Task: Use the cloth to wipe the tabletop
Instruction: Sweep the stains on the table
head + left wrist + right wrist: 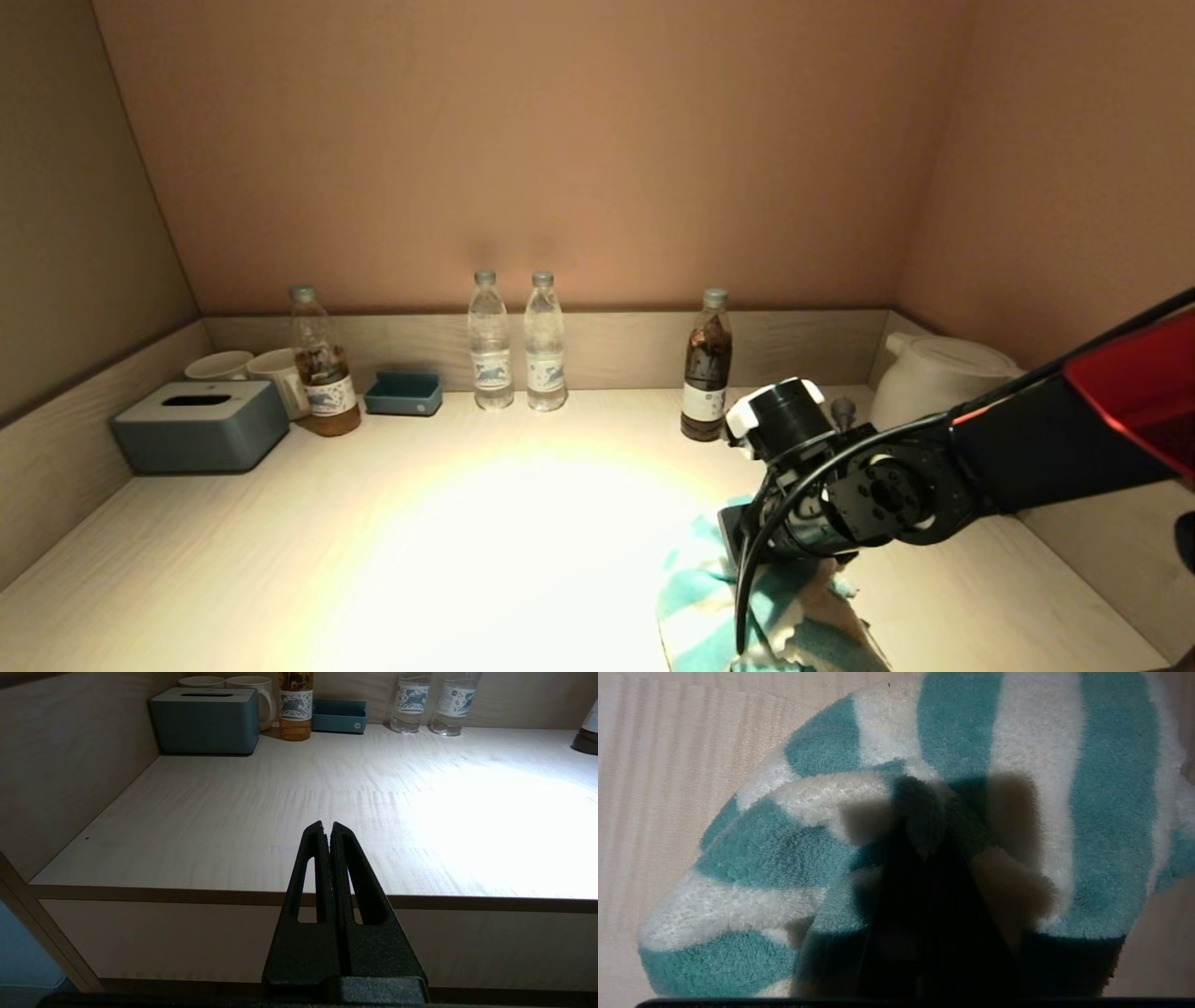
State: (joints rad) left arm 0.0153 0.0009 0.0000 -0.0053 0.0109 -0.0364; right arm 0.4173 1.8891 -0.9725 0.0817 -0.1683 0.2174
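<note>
A teal and white striped fluffy cloth point(709, 597) lies bunched on the light wooden tabletop point(420, 541) at the front right. It fills the right wrist view point(1111, 812). My right gripper point(924, 844) points down into the cloth and is shut on a pinched fold of it. In the head view the right wrist point(794, 485) hides its fingers. My left gripper point(327, 830) is shut and empty, held just in front of and above the table's front edge at the left.
Along the back wall stand a grey-blue tissue box point(201, 425), two white mugs point(252, 369), a tea bottle point(322, 378), a small blue tray point(403, 393), two water bottles point(518, 345), a dark drink bottle point(707, 369) and a white kettle point(934, 378). Wooden side walls enclose the table.
</note>
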